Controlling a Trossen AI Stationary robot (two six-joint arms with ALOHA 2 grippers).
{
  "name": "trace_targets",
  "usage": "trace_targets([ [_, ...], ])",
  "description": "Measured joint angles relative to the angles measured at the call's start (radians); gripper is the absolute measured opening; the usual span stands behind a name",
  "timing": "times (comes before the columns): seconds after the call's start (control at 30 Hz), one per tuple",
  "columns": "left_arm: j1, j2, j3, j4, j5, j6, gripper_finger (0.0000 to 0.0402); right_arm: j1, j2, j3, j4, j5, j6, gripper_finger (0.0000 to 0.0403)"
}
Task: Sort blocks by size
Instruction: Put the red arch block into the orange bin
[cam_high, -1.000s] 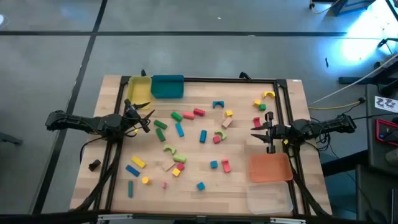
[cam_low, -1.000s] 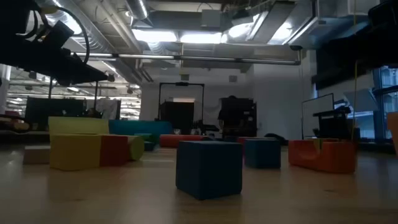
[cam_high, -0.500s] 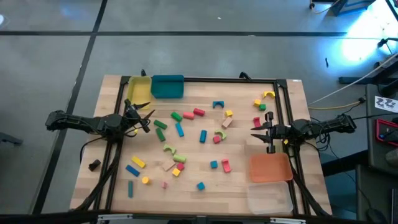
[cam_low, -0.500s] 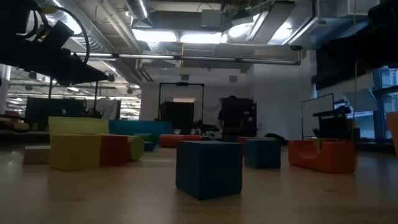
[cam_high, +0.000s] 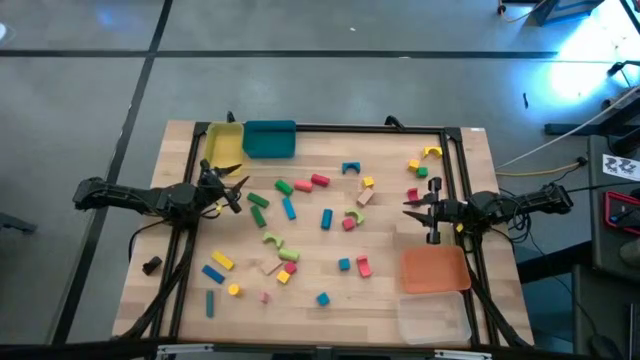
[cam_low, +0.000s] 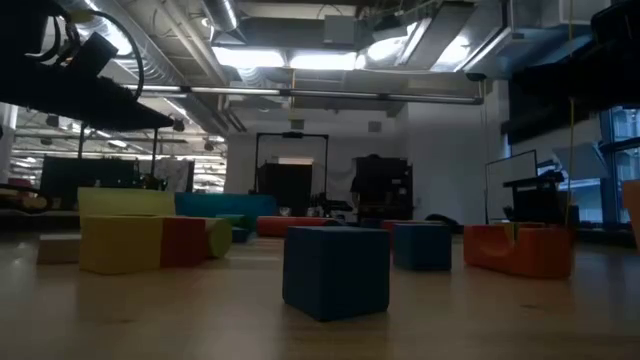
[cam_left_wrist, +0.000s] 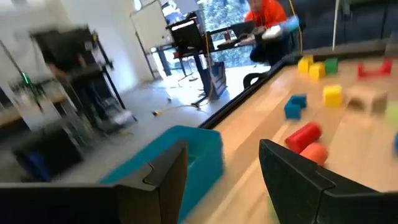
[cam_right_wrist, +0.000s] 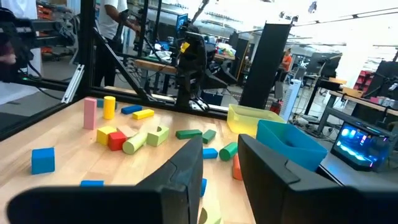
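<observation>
Across table (cam_high: 400, 140), blocks (cam_high: 289, 208) pointing seemingly anyhow.

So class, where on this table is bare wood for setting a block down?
Bare wood lies between the teal tray and the blue arch, and along the near edge left of the clear tray. The middle is crowded with blocks.

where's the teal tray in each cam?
High: teal plastic tray at the far table edge, left of centre.
Low: far back, left of centre.
Left wrist: close ahead.
Right wrist: farther ahead.
Landmark: yellow plastic tray adjoining it; not visible in left wrist.
</observation>
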Motion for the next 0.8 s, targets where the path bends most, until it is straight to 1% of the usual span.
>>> trace_targets([
  [0.07,0.001,0.000,0.000,0.000,-0.001,-0.104,0.0184,0.000,0.000,0.000,0.017,0.015,0.000,0.0104],
  [0.1,0.004,0.000,0.000,0.001,-0.006,-0.127,0.0184,0.000,0.000,0.000,0.031,0.021,0.002,0.0104],
  [0.23,0.008,0.000,0.000,0.001,-0.009,-0.175,0.0184,0.000,0.000,0.000,0.112,0.016,0.073,0.0104],
  [0.37,0.008,0.000,0.000,0.002,-0.005,-0.196,0.0184,0.000,0.000,0.000,0.197,0.024,0.079,0.0104],
  [0.47,0.008,0.000,0.000,0.003,-0.005,-0.199,0.0184,0.000,0.000,0.000,0.235,0.062,0.085,0.0104],
  [0.53,0.008,0.000,0.000,0.003,-0.005,-0.199,0.0184,0.000,0.000,0.001,0.235,0.122,0.106,0.0104],
  [0.67,0.008,0.000,0.000,0.003,-0.004,-0.199,0.0184,0.000,0.000,0.002,0.233,0.323,0.202,0.0105],
  [0.73,0.008,0.000,0.000,0.003,-0.004,-0.199,0.0184,0.000,0.000,0.012,0.195,0.402,0.235,0.0115],
  [0.8,0.008,0.000,0.000,0.003,-0.004,-0.199,0.0184,0.000,0.002,0.045,0.126,0.441,0.238,0.0135],
])
